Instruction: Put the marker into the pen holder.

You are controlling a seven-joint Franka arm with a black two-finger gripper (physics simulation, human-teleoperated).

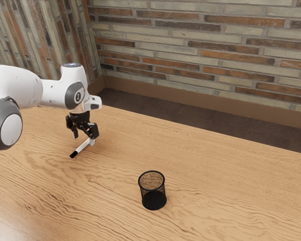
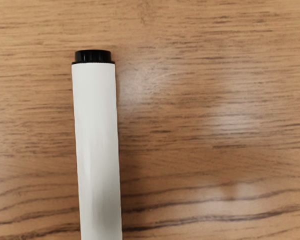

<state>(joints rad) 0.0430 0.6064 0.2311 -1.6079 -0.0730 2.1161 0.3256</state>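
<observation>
So, going from the exterior view's left, your marker [image 1: 81,147] is lying at a slant, looks like on the worktop [image 1: 215,186], its dark cap [image 1: 74,154] pointing out away from the claw [image 1: 84,136]. You're holding that claw spread, fingers [image 1: 94,131] apart, and it isn't pinching anything as far as I'm seeing. The finger on the exterior view's right is hovering awfully close to the white end, so if you're coming straight down off-centre, imo you're risking a poke that's rolling the marker away, or a crooked grab. Further right, the pen holder [image 1: 153,191] is standing upright, well apart; if you're carrying the marker over slanted or low, it's probably catching the rim and tipping that light-looking mesh cup. As for what's hard to make out: that finger is crowding the white end, so you're not really seeing whether they're touching, and in the wrist view the barrel is running off the edge.
</observation>
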